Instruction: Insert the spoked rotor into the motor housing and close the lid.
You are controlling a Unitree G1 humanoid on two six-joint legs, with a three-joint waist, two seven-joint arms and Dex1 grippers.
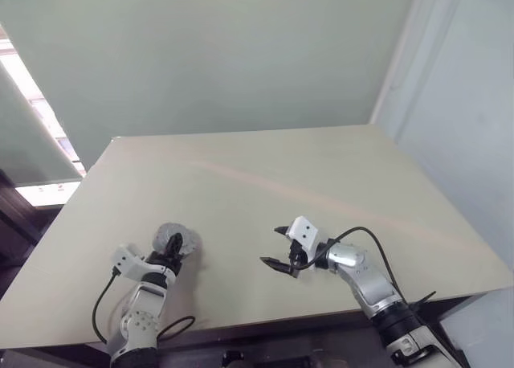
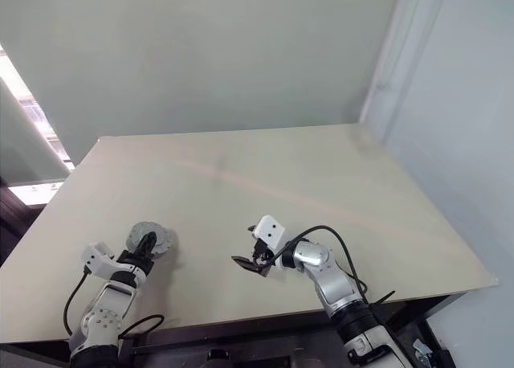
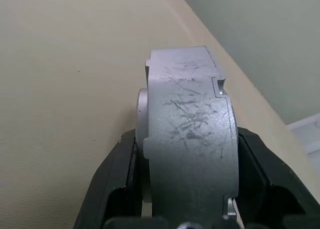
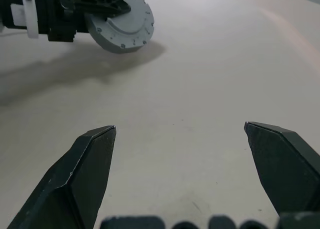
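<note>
1. Where the two arms reach in from the near edge, a pale beige desk (image 1: 265, 183) with a smooth matt top spreads away toward a plain grey-green wall (image 1: 209, 55); a faint pinkish streak runs across the desktop.
2. At the robot's left a bright window strip (image 1: 24, 87) shows beside the wall, and at its right a pale wall panel (image 1: 466, 103) rises past the desk's far corner.
3. Near the robot's left front corner of the desk, the left hand (image 1: 171, 251) is clamped on a round silver-grey metal assembly (image 1: 177, 241), thick and drum-like, its two black fingers (image 3: 112, 179) pressing its opposite sides at a middling opening.
4. In the left wrist view the assembly's scratched grey rim (image 3: 192, 134) fills the gap between the fingers, with a small notch at its edge and a raised round boss on one face.
5. From the right wrist view the same assembly shows a flat round face with a ring of small screw holes near its edge; it casts a shadow on the desk, and I cannot tell whether it touches the surface.
6. Which of the rotor, housing or lid makes up the visible face cannot be told.
7. Well apart from it, near the middle of the near edge, the right hand (image 1: 279, 246) is spread wide and holds nothing, its black pointed fingertips (image 4: 92, 159) over bare desktop and aimed toward the left hand.
</note>
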